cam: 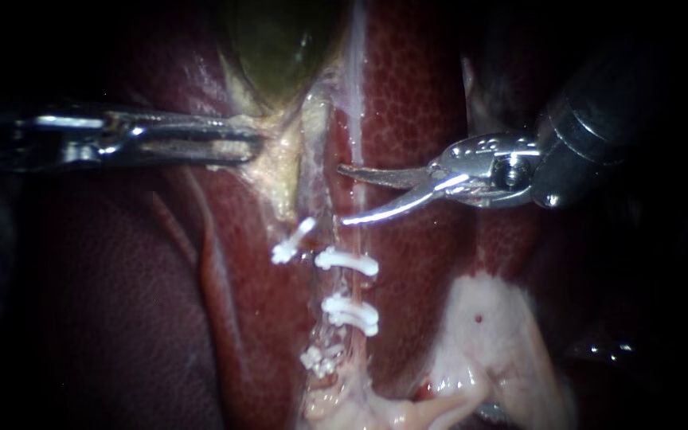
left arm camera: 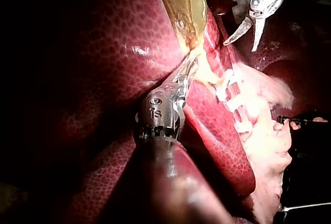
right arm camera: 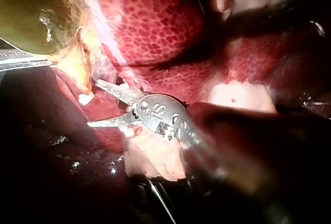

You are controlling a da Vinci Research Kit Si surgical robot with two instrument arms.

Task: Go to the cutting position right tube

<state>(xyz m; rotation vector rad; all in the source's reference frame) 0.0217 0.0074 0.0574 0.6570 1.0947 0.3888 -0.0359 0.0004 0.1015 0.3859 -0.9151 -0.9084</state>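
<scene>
1. The left instrument [cam: 252, 147] comes in level from the left. Its pincer is clamped on the yellowish tissue [cam: 284, 171] just below the gallbladder [cam: 276, 40]. The left wrist view shows the same grasp, with this tissue held at the pincer's tip.
2. The right instrument [cam: 342, 195] enters from the upper right and ends in two slim curved blades. Its pincer is released: the blades stand spread apart and grasp nothing.
3. The right tube [cam: 356, 143] runs down the liver [cam: 408, 87] from beside the gallbladder. In the endoscope view it crosses the gap between the spread blades, near their tips. Whether the blades truly straddle it or sit in front of it cannot be told from any view.
4. Two white clips sit across the right tube, the upper clip [cam: 346, 261] and the lower clip [cam: 350, 313]. The blades lie on the gallbladder side of the upper clip, near it and not touching it.
5. A tilted clip [cam: 292, 241] lies just left of the upper clip, on the neighbouring strand. More white clip material [cam: 320, 358] shows lower down, but its form is unclear.
6. Pale fatty tissue [cam: 487, 318] lies beside the liver, well clear of both instruments.
</scene>
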